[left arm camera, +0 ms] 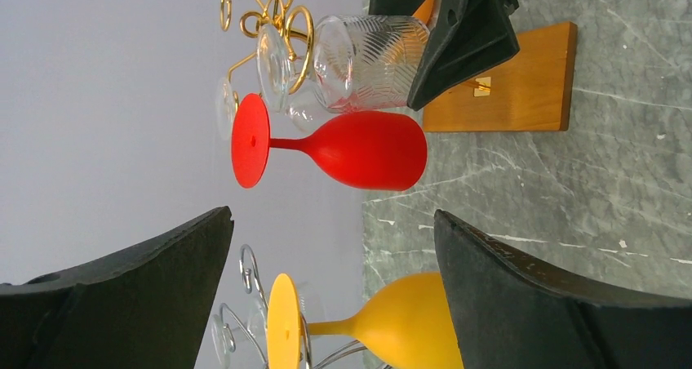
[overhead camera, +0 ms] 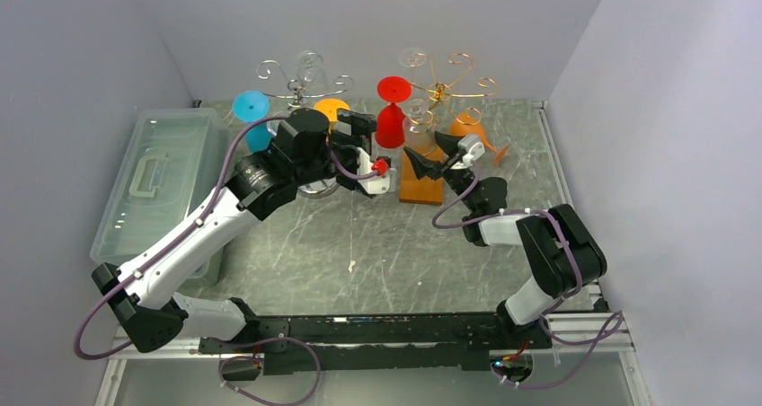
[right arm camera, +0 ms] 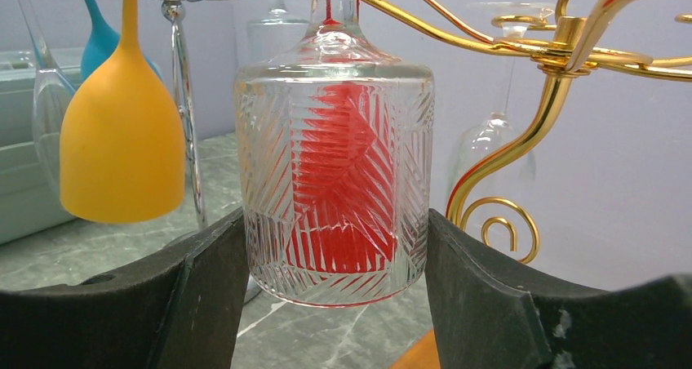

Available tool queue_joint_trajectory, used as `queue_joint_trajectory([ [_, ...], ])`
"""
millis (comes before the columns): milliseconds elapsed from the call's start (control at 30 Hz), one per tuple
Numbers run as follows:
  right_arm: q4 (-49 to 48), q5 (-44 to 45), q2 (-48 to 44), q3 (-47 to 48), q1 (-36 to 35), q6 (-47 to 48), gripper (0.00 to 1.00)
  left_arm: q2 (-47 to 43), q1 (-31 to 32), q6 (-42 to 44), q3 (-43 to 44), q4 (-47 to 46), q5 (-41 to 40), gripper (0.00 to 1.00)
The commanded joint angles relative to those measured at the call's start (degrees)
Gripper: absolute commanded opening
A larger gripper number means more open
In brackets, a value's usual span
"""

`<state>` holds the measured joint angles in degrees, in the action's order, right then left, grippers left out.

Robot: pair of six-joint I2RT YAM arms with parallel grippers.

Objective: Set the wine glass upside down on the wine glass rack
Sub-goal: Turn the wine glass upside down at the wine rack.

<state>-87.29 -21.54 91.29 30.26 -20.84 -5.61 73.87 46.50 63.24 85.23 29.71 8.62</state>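
Note:
A clear patterned wine glass (overhead camera: 419,127) hangs upside down, its stem up at an arm of the gold wine glass rack (overhead camera: 440,90). My right gripper (overhead camera: 433,150) is shut on its bowl. In the right wrist view both pads press the sides of the glass (right arm camera: 334,165), and the gold rack (right arm camera: 555,91) curls up to the right. The left wrist view shows the same glass (left arm camera: 371,63) held by the right fingers. My left gripper (overhead camera: 370,144) is open and empty, just left of the red glass; its jaws (left arm camera: 333,222) stand wide apart.
A red glass (overhead camera: 391,110) hangs inverted from an arm of the gold rack. A silver rack (overhead camera: 301,83) holds a yellow glass (left arm camera: 408,324) and a blue one (overhead camera: 250,110). An orange glass (overhead camera: 476,129) is at the right. A clear plastic box (overhead camera: 162,186) sits at the left.

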Motion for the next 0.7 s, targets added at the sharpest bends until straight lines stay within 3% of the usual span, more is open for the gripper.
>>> queue_joint_trajectory([
  [0, -5.0, -3.4, -1.3, 1.1, -0.5, 1.9, 0.54, -0.2, 0.2, -1.1, 1.7, -2.4, -0.7, 1.0],
  [433, -1.6, -5.1, -5.8, 0.3, -1.8, 5.0, 0.52, -0.2, 0.1, -1.3, 1.7, -2.4, -1.1, 0.99],
  [667, -5.8, -3.3, -4.9, -2.0, -1.8, 3.4, 0.52, 0.0, 0.2, -1.4, 1.5, -2.6, -1.3, 0.99],
])
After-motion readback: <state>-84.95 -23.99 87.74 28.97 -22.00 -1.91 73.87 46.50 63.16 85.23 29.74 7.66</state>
